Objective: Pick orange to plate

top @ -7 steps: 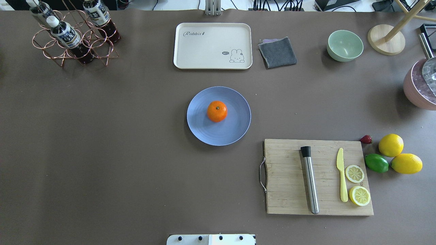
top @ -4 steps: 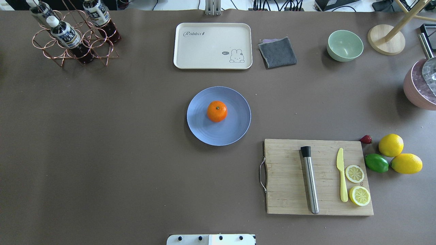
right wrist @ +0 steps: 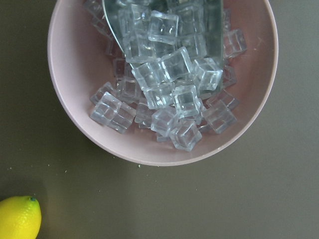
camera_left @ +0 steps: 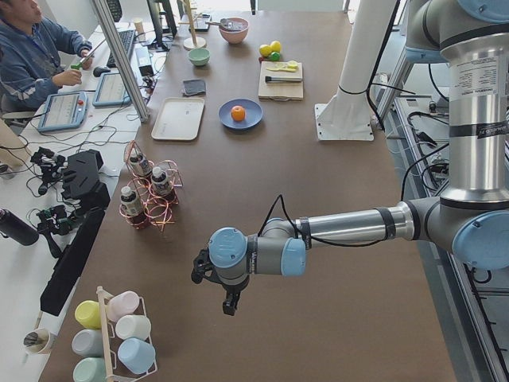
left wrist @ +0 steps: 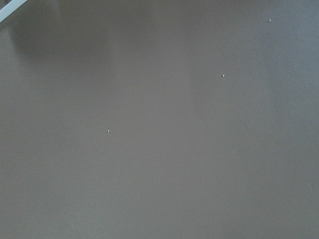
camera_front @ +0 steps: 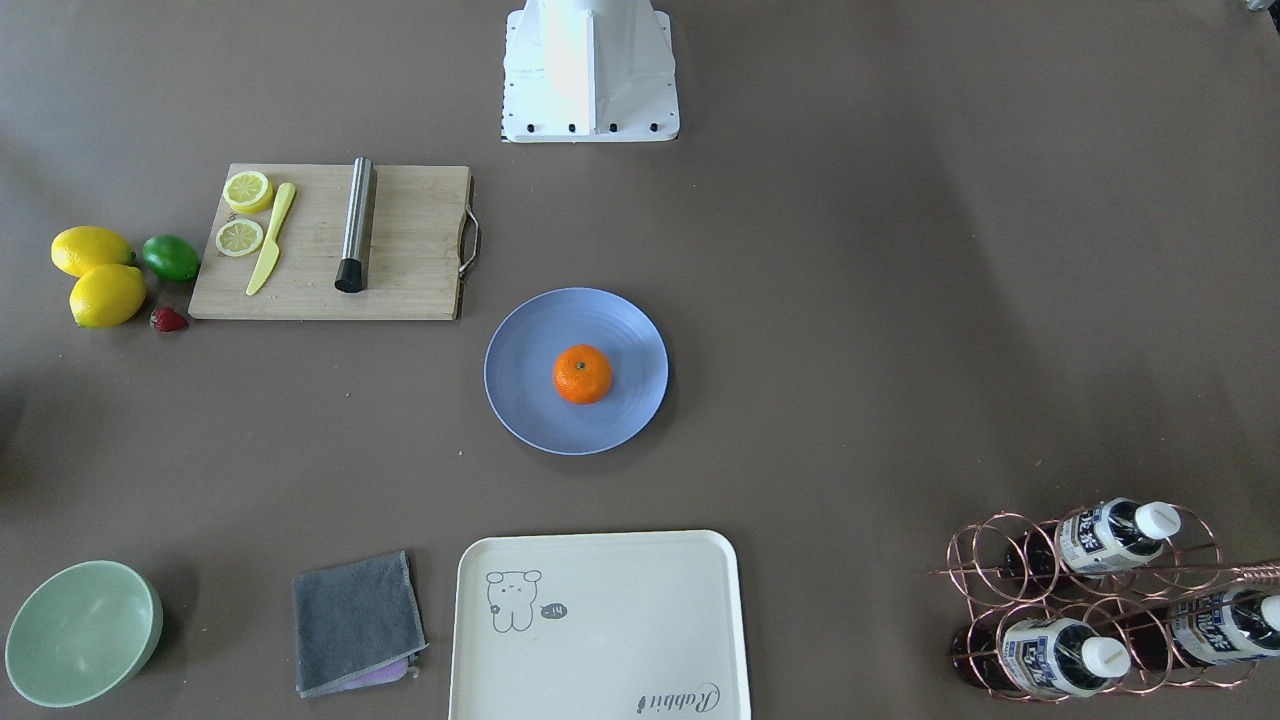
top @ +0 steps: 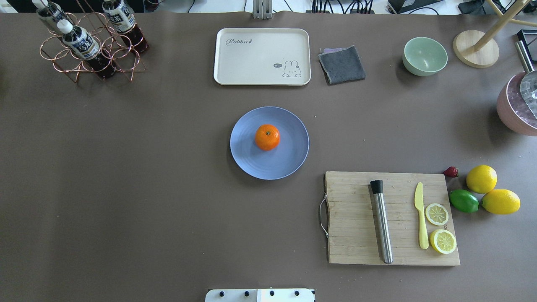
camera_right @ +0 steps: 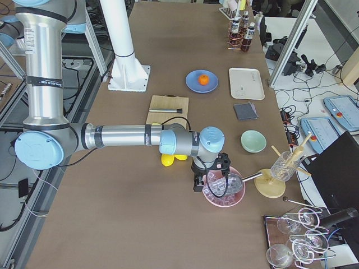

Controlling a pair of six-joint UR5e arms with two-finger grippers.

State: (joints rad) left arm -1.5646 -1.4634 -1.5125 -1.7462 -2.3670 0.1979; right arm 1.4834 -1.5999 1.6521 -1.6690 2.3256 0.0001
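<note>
The brown tabletop (top: 126, 188) lies quiet: across the past second nothing on it has shifted in the overhead view, and neither arm reaches into that view.

The left arm (camera_left: 342, 227) hangs over bare tabletop at the robot's left end, well apart from the fruit, and its wrist camera shows nothing but brown surface. The right arm (camera_right: 123, 136) is stretched toward the opposite end, above a pink bowl (right wrist: 89, 144) of ice cubes (right wrist: 174, 94). The left hand (camera_left: 231, 301) and the right hand (camera_right: 197, 184) show only in the side views, but both are wide open, and neither has hold of anything.

At the tabletop's middle, with the cream tray (top: 251, 58) at 12 o'clock and the cutting board (top: 356, 226) at 4 o'clock from it, sits the blue plate (top: 285, 163). The orange (top: 267, 137) rests on it, stem dot up, a touch toward 12 o'clock from the plate's centre, with nothing gripping it.

With the fruit settled on the plate and both arms parked far off, the job looks finished and no further step appears to be called for.
</note>
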